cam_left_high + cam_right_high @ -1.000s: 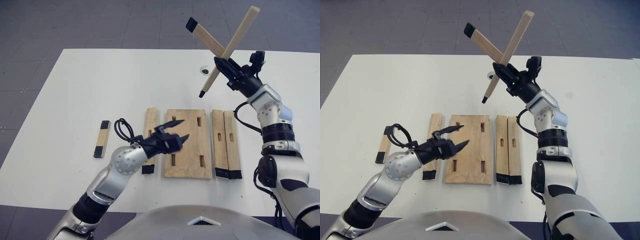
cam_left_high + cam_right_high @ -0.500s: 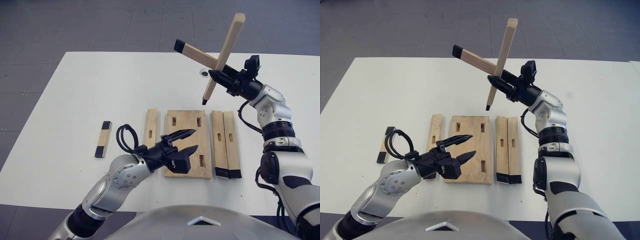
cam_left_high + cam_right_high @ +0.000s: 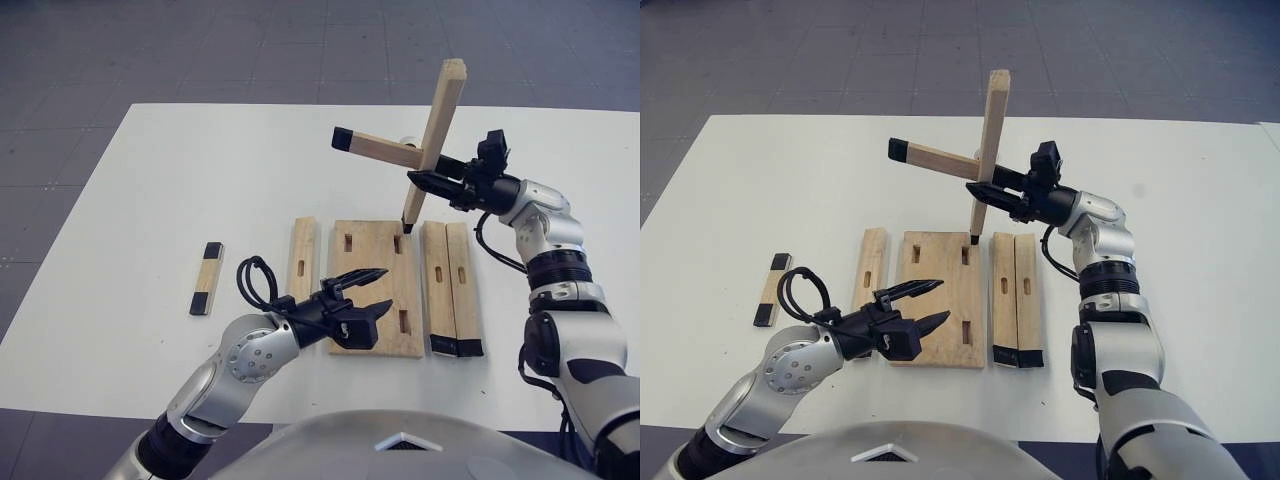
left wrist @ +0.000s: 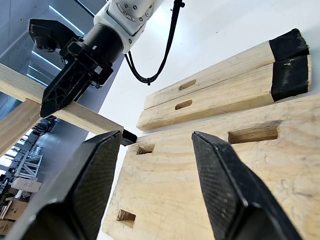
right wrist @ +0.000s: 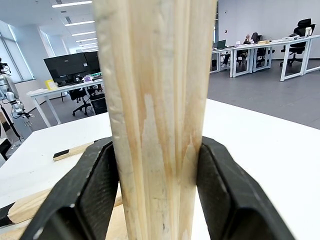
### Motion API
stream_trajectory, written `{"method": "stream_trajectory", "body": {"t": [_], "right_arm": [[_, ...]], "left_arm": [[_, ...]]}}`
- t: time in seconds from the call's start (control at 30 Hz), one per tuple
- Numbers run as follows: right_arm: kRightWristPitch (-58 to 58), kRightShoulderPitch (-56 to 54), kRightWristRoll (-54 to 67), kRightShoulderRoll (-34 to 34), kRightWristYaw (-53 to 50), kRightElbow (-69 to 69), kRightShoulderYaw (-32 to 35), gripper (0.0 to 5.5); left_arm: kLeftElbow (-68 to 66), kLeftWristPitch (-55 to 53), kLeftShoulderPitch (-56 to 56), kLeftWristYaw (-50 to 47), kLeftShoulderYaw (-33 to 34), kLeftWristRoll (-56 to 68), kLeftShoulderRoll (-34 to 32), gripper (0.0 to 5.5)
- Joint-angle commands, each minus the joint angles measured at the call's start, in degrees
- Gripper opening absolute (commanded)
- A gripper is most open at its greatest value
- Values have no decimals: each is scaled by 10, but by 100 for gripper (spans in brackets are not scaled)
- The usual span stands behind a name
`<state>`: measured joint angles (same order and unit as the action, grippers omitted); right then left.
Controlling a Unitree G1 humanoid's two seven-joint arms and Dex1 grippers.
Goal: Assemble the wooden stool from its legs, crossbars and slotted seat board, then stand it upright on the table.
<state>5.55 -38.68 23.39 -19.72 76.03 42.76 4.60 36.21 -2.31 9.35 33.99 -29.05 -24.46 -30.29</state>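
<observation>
Nearest us, our left gripper (image 3: pixel 378 290) hovers with its fingers partly open, holding nothing, just above the near half of the seat board (image 3: pixel 372 245), which lies flat on the table (image 3: pixel 180 170). Just to this gripper's left lies a single slotted leg (image 3: pixel 302 255), and well beyond that a short crossbar (image 3: pixel 205 278). To its right, past the board, a pair of slotted legs (image 3: pixel 450 280) lie side by side. Farther off, our right gripper (image 3: pixel 420 178) is clamped on a crossed pair of bars (image 3: pixel 438 110), held aloft. Below that gripper, the upright bar's black tip sits at the board's far right slot; we cannot tell whether it touches.
</observation>
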Motion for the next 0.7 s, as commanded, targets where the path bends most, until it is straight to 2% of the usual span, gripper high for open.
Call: {"method": "stream_trajectory", "body": {"t": [0.03,0.3,0.7], "right_arm": [[18,19,4,7,6,-43,-8,215],[44,56,15,8,-3,-108,-8,215],[42,98,14,14,-19,-131,-11,215]], "left_arm": [[-3,-5,1,6,2,-3,1,260],[-3,-7,3,4,6,-3,2,260],[-1,-7,6,6,15,-1,-1,260]]}}
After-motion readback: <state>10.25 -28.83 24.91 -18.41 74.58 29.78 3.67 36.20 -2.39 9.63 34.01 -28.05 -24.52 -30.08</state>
